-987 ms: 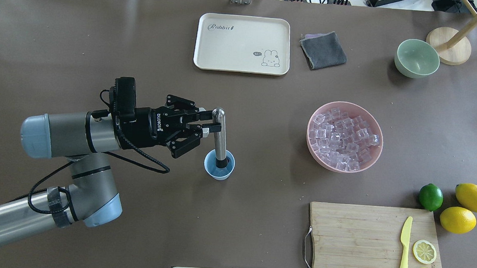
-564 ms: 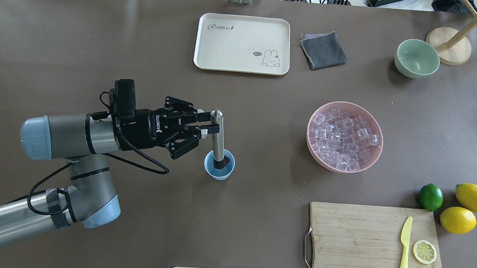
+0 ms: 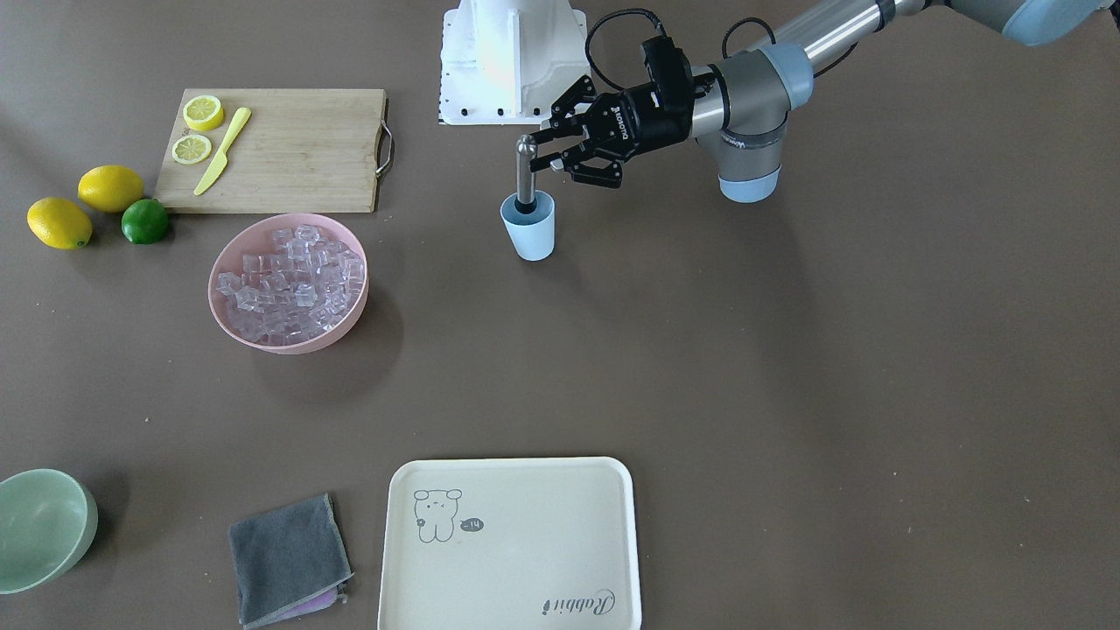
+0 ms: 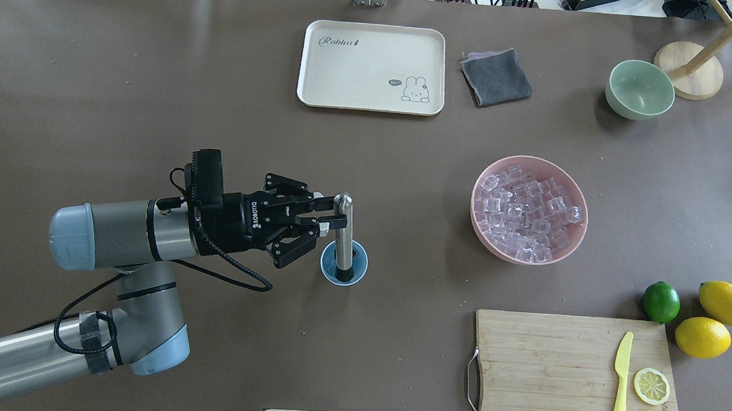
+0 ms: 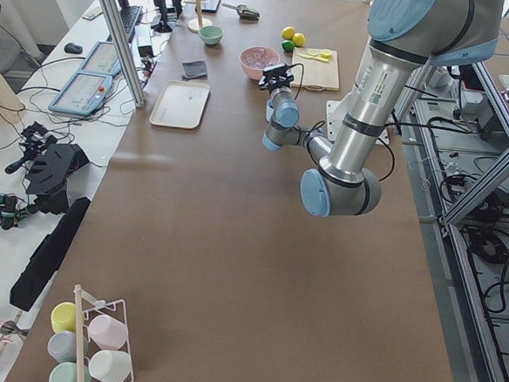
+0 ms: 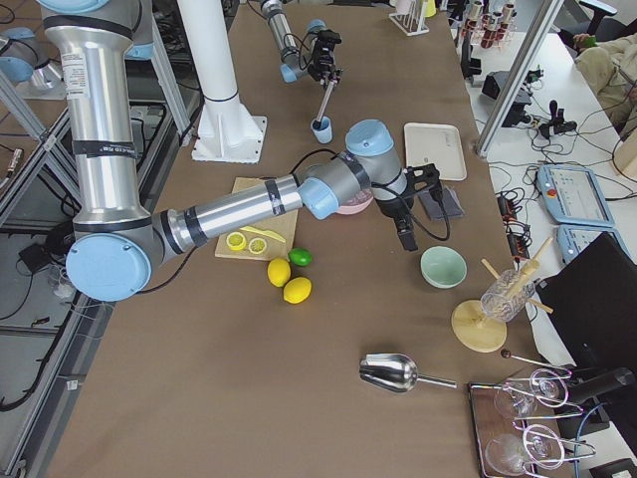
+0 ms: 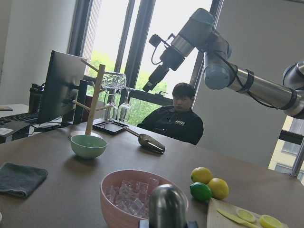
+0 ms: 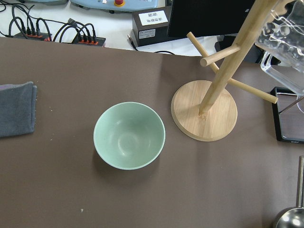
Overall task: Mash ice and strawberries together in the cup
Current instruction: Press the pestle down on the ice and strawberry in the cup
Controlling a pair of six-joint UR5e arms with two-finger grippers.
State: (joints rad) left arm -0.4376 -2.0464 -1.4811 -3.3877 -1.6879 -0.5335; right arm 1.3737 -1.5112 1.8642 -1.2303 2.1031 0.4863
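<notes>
Left hand (image 4: 333, 216): closed from the side on the top end of the metal masher (image 4: 343, 239).
Masher axis: close to upright, rounded end up, dark foot down inside the cup (image 3: 534, 232).
Cup: stands on the table (image 4: 406, 170), directly below my left hand; nothing steadies it.
Deciding relation: the cup lies straight down the masher's long axis, so I judge that the next press should run along that axis; a sideways push could tip the cup.
Cup contents: partly hidden by shaft and wall; something dark red shows beside the masher's foot.
Ice (image 4: 527, 218): heaped in the pink bowl (image 4: 473, 206), well apart from the cup, toward the right arm's side.
Right hand (image 6: 408, 239): high over the green bowl (image 8: 129, 142), far from the cup; whether it is open or closed I cannot tell.
Nearer arm: left.
</notes>
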